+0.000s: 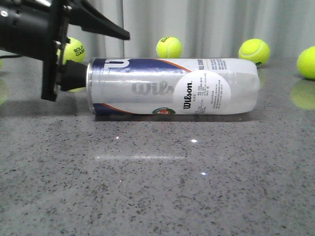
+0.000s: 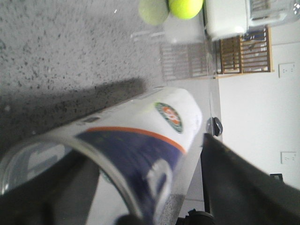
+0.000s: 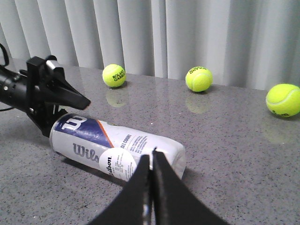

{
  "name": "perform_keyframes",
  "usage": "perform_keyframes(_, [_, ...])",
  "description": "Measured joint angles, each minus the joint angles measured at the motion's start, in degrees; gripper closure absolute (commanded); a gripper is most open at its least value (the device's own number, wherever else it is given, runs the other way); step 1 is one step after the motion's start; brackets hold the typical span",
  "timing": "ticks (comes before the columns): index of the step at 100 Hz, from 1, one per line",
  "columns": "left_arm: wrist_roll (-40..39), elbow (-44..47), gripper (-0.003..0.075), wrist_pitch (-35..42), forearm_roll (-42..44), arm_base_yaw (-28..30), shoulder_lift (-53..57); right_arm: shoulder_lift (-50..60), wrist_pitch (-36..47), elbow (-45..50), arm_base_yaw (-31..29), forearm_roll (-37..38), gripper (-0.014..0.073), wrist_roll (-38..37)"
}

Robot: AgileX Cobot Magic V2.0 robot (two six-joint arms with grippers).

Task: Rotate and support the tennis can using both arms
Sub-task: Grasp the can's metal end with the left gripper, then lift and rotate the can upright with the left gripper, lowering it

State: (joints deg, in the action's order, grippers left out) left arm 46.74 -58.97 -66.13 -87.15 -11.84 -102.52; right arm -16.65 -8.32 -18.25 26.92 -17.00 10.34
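The tennis can (image 1: 172, 86) lies on its side on the grey table, its silver rim to the left and its closed end to the right. My left gripper (image 1: 101, 54) is open at the rim end. Its upper finger (image 1: 106, 27) hovers above the can with a gap. Its lower finger sits at the can's mouth, and I cannot tell if it is inside. In the left wrist view the can's wall (image 2: 136, 140) lies between the two spread fingers. My right gripper (image 3: 151, 157) is shut and empty, above the can's closed end (image 3: 168, 150). It is out of the front view.
Several yellow-green tennis balls lie at the back of the table: one behind the left gripper (image 1: 73, 49), one at centre (image 1: 169, 47), one further right (image 1: 254, 51) and one at the right edge (image 1: 307, 62). A grey curtain hangs behind.
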Motion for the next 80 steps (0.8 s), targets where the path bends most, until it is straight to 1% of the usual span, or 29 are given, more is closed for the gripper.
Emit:
perform_keyframes(1, [-0.1, -0.1, 0.0461, -0.1, 0.0, -0.1, -0.2, 0.0, 0.0, 0.0, 0.0, 0.0, 0.0655, 0.0])
perform_keyframes(3, [-0.1, -0.3, 0.0490, -0.1, -0.2, -0.5, -0.9, 0.0, 0.0, 0.0, 0.0, 0.0, 0.0655, 0.0])
perform_keyframes(6, [-0.1, -0.5, 0.0563, -0.1, -0.5, -0.8, -1.6, 0.0, 0.0, 0.0, 0.0, 0.0, 0.0655, 0.0])
perform_keyframes(8, [-0.1, -0.6, 0.0591, -0.1, -0.7, -1.0, -2.0, 0.0, 0.0, 0.0, 0.0, 0.0, 0.0655, 0.0])
perform_keyframes(13, [-0.4, -0.9, 0.0700, -0.7, -1.8, -1.3, -2.3, 0.0, 0.0, 0.0, 0.0, 0.0, 0.0655, 0.0])
perform_keyframes(16, [-0.4, -1.1, 0.0740, -0.9, -2.4, -1.5, -2.3, 0.0, 0.0, 0.0, 0.0, 0.0, 0.0655, 0.0])
perform_keyframes(29, [0.1, -1.7, 0.0739, -2.8, -5.0, -1.7, -2.3, 0.0, 0.0, 0.0, 0.0, 0.0, 0.0655, 0.0])
perform_keyframes(41, [2.3, -2.6, 0.0739, -2.8, -4.8, -1.7, -1.4, 0.0, 0.0, 0.0, 0.0, 0.0, 0.0655, 0.0])
perform_keyframes(56, [3.9, -5.9, 0.0739, -0.9, -2.4, -1.7, 2.7, 0.0, 0.0, 0.0, 0.0, 0.0, 0.0655, 0.0])
perform_keyframes(70, [4.0, -11.2, 0.0739, -0.8, 3.0, -1.7, 8.5, 0.0, 0.0, 0.0, 0.0, 0.0, 0.0655, 0.0])
perform_keyframes(80, [1.7, -15.8, 0.0739, -0.6, 11.9, -1.7, 13.1, 0.0, 0.0, 0.0, 0.0, 0.0, 0.0655, 0.0])
